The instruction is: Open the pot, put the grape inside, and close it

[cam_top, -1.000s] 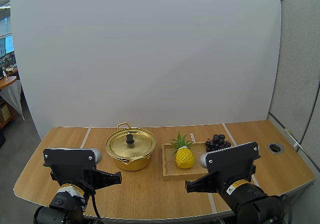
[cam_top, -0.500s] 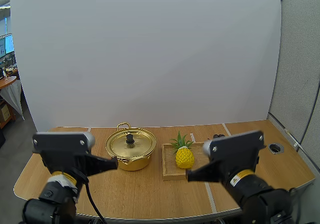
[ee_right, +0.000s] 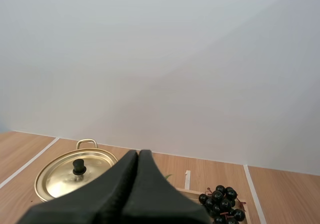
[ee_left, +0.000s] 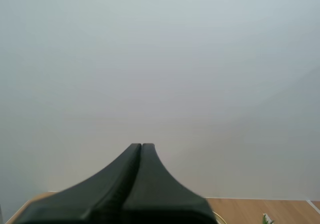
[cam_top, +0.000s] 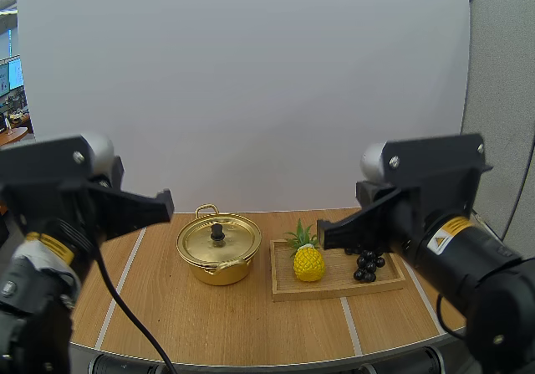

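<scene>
A gold pot (cam_top: pixel 219 257) stands left of centre on the table, with its lid (cam_top: pixel 219 240) and black knob on. A bunch of dark grapes (cam_top: pixel 366 265) lies on the right half of a wooden tray (cam_top: pixel 334 289). My left gripper (cam_top: pixel 167 200) hangs high, left of the pot and well above the table. In the left wrist view its fingers (ee_left: pixel 141 147) lie together as one wedge. My right gripper (cam_top: pixel 321 237) hovers above the tray, left of the grapes. It (ee_right: pixel 138 154) is shut on nothing, with the pot (ee_right: pixel 75 176) and grapes (ee_right: pixel 222 200) beyond it.
A yellow toy pineapple (cam_top: pixel 308 262) stands on the tray's left half, between pot and grapes. White tape lines cross the wooden table (cam_top: pixel 251 324). A round cable hole sat at the far right of the table.
Both arms have risen from low near the table's front edge to well above it. The grapes, partly hidden by the right arm before, are still partly hidden. Pot and tray have not moved.
</scene>
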